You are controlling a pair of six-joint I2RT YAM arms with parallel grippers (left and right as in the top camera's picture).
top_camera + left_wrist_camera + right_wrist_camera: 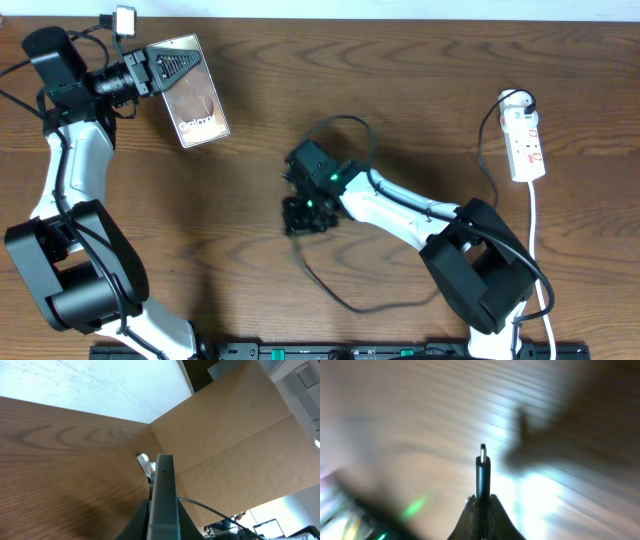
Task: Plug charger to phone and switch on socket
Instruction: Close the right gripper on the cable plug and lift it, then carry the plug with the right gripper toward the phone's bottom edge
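- Dark wood table (420,70) carries the whole set-up. The phone (190,95) sits in the upper left of the overhead view, with the left gripper (158,68) clamped on its upper-left end.
- The left wrist view shows the phone (165,495) edge-on at bottom centre, pinched between the fingers and raised off the wood.
- The right gripper (303,212) is at frame centre, jaws shut on the charger (482,475). In the blurred right wrist view the plug tip pokes up past the fingertips.
- Its cable (340,119) runs down from that gripper's fingertips and trails toward the bottom centre, apparently slack.
- The socket (525,140) lies at the right edge, well apart from both grippers and not yet touched.
- The step in hand looks like carrying the plug across to the phone's free lower-right end. The port itself is not visible, so I cannot tell exactly where it sits.
- To do it well:
  - Turn the tip in line with the phone's long axis before closing in.
  - Approach slowly and push straight, not at an angle.
  - The left grip should hold firm against the push, since the phone is tilted and clamped at one end only.
  - Watch that the trailing cable does not snag on the right arm and twist the plug in the fingers.
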